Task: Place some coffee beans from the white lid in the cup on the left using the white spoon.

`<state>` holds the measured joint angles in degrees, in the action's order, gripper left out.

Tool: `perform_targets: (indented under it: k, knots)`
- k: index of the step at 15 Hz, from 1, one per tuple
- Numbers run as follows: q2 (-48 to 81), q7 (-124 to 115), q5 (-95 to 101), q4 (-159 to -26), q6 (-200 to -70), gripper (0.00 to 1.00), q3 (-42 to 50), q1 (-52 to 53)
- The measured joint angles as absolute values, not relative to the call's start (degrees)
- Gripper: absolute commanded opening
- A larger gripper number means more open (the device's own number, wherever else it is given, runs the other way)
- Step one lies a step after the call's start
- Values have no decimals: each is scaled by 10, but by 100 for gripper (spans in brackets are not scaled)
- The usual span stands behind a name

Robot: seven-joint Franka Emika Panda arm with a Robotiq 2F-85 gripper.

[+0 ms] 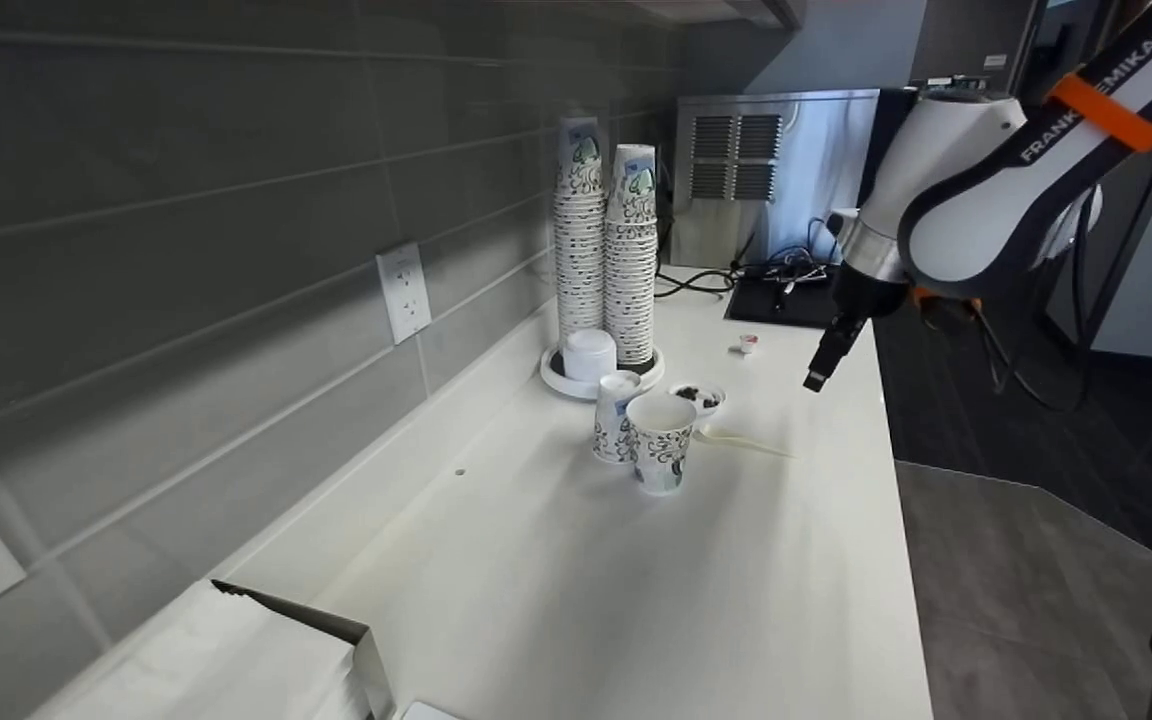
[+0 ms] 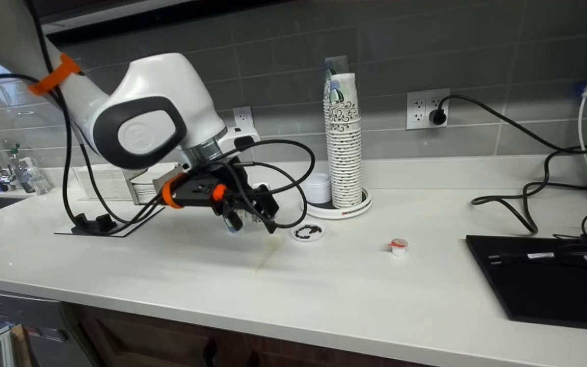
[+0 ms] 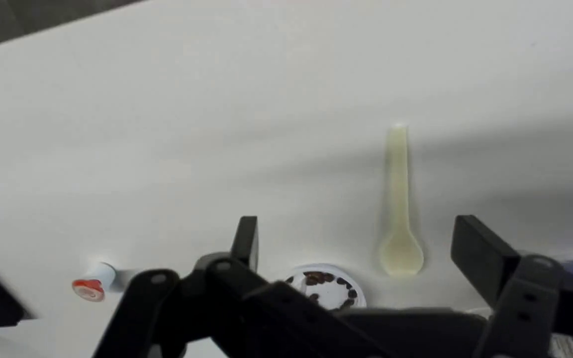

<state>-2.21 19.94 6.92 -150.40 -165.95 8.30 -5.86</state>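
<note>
The white spoon (image 3: 399, 209) lies flat on the counter, bowl toward the lid, in the wrist view and both exterior views (image 1: 748, 442) (image 2: 269, 250). The white lid (image 3: 329, 267) holds dark coffee beans (image 3: 319, 277) and sits beside the spoon's bowl; it also shows in both exterior views (image 1: 717, 404) (image 2: 320, 233). Two patterned cups (image 1: 661, 445) (image 1: 613, 420) stand close together near the lid; the nearer is upright. I cannot tell which is the cup on the left. My gripper (image 3: 358, 238) is open and empty above the counter, over the spoon area (image 1: 814, 382) (image 2: 251, 225).
Tall cup stacks (image 1: 630, 280) (image 2: 345, 148) and white tubs (image 1: 589, 355) stand on a round tray (image 2: 342, 214) by the wall. A creamer pod (image 1: 747, 344) (image 2: 398, 247) (image 3: 92, 282) and black mat (image 2: 553, 295) lie beyond the lid. A napkin box (image 1: 236, 650) is at the counter's back.
</note>
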Motion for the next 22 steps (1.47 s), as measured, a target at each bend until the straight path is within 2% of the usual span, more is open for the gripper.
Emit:
perform_targets:
  k: [2, 5, 15, 22]
  knots:
    - [8, 271, -25, -1526, -1750, 100, 89, -28]
    - [21, 302, -112, -1554, -1803, 100, 33, -8]
    - [18, 319, -128, -1553, -1803, 100, 20, -8]
    - [19, 485, -342, -1517, -1791, 100, -45, -17]
